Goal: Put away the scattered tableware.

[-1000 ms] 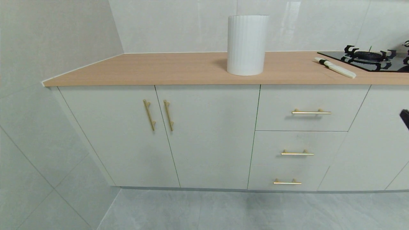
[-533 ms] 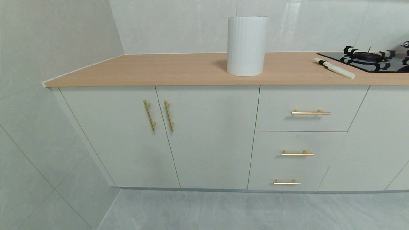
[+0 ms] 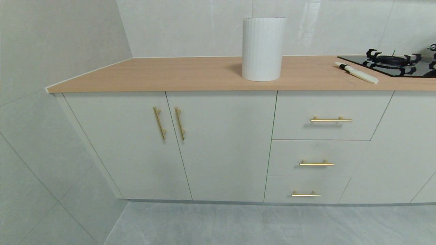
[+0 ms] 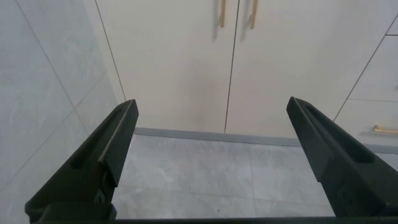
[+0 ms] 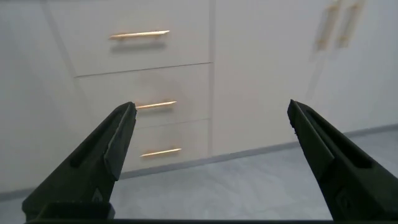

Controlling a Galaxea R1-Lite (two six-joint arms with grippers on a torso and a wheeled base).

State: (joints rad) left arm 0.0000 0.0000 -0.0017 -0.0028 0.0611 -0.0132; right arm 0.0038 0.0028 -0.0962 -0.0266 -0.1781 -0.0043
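Note:
A white knife with a black band [image 3: 356, 72] lies on the wooden countertop [image 3: 177, 73] at the right, beside the stove. A tall white ribbed cylinder container [image 3: 262, 49] stands upright on the counter's middle. My left gripper [image 4: 211, 115] is open and low, facing the cabinet doors and the floor. My right gripper [image 5: 211, 118] is open too, facing the drawers, with nothing between its fingers.
A black gas stove [image 3: 395, 63] sits at the counter's far right. Below the counter are two cabinet doors with gold handles [image 3: 169, 122] and three drawers [image 3: 328, 119]. A tiled wall closes the left side. Grey floor [image 3: 238, 224] lies before the cabinets.
The head view is almost unchanged. A dark piece seen at the right edge one second ago is gone from the view.

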